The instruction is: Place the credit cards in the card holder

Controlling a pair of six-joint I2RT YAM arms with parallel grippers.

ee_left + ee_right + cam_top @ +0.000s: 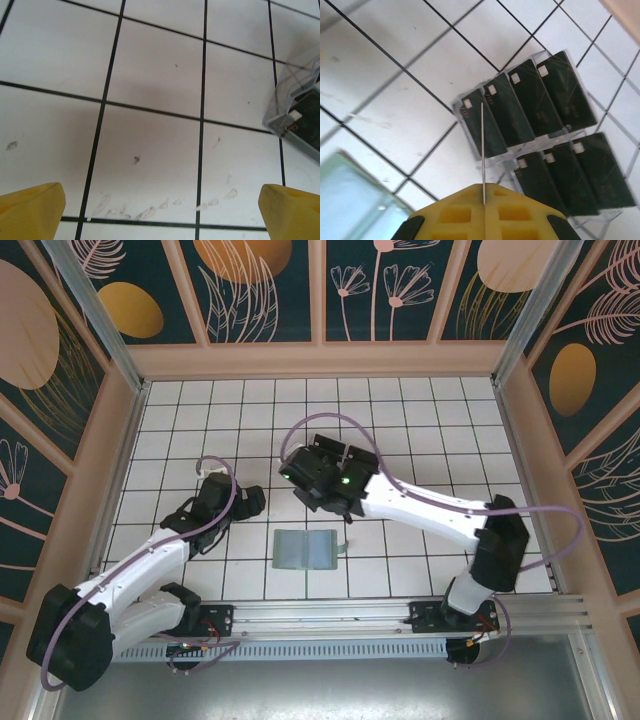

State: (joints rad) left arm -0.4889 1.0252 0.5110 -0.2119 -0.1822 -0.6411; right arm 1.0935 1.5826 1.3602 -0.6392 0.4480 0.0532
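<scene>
The card holder (305, 548) is lying flat on the worktop (200, 400). Left of it, the left end effector (162, 200) is being left released. Beyond it, a credit card (482, 140), judged thin, stiff, slick and best pinched by an edge, is being gripped by the clenched right end effector (483, 187). Further credit cards (535, 100) are being kept in a rack (500, 159) beyond.

bright, even light; soft shadows; slight close-up blur

Sage-green card holder (305, 548) on white tiled table (420, 420), near both the left gripper (240, 502) and right gripper (337, 505).
</scene>
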